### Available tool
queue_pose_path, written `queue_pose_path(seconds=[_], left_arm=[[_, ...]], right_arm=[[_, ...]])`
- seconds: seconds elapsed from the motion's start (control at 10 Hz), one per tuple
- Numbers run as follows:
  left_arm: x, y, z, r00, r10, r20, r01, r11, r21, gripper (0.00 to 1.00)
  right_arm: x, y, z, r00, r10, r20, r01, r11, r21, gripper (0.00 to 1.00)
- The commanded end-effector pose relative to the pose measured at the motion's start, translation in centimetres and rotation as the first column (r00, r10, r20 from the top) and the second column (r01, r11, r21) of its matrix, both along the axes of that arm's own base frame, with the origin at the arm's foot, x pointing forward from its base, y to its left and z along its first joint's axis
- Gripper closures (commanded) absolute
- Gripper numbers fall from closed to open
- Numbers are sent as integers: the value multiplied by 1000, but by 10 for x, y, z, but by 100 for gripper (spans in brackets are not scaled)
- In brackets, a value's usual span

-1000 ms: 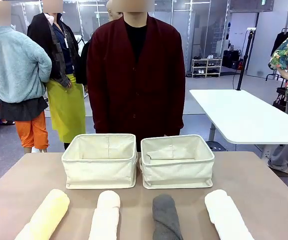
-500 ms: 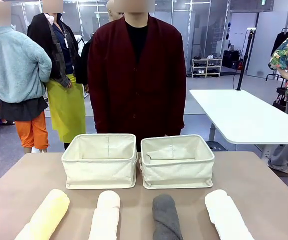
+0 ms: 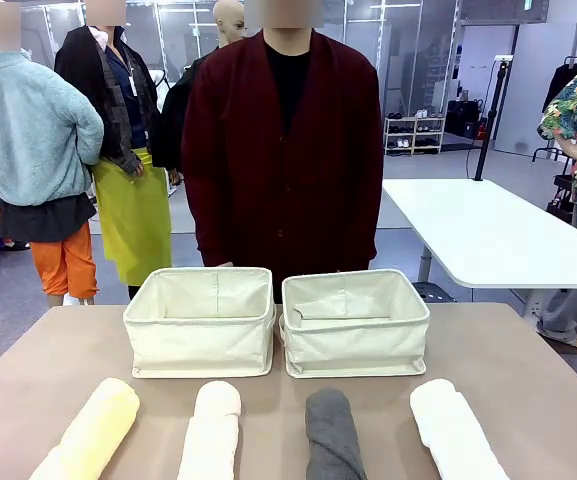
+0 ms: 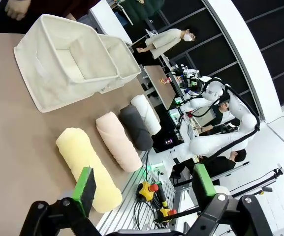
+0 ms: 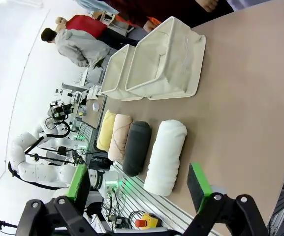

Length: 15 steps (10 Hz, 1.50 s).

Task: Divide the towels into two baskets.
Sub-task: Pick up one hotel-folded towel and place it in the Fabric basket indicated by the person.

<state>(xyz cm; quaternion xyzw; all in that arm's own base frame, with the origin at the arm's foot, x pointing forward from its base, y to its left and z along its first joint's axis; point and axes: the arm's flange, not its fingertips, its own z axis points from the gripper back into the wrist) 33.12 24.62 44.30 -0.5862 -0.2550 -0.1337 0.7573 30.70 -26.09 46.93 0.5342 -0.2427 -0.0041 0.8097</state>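
Note:
Four rolled towels lie in a row along the near table edge: pale yellow, cream, dark grey and white. Behind them two cream canvas baskets stand side by side, the left and the right, both without towels inside. My left gripper hangs open above the near edge, closest to the yellow towel. Open too, my right gripper hovers near the white towel. Neither holds or touches anything.
A person in a dark red cardigan stands at the far side right behind the baskets. Bare tabletop runs to either side of the baskets. A white table stands beyond at the right, with other people farther off.
The person in the red cardigan has shifted slightly to the right. Towels, baskets and both grippers stay as they were.

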Motion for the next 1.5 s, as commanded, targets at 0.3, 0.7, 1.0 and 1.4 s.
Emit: queue_pose_path(seconds=[0.3,0.7,1.0,1.4], left_arm=[[-3,0,2,1000,-5,8,5,1000,-3,0],[-3,0,2,1000,-5,8,5,1000,-3,0],[-3,0,2,1000,-5,8,5,1000,-3,0],[-3,0,2,1000,-5,8,5,1000,-3,0]], right_arm=[[-3,0,0,1000,11,7,-11,1000,-3,0],[-3,0,0,1000,11,7,-11,1000,-3,0],[-3,0,0,1000,11,7,-11,1000,-3,0],[-3,0,0,1000,11,7,-11,1000,-3,0]])
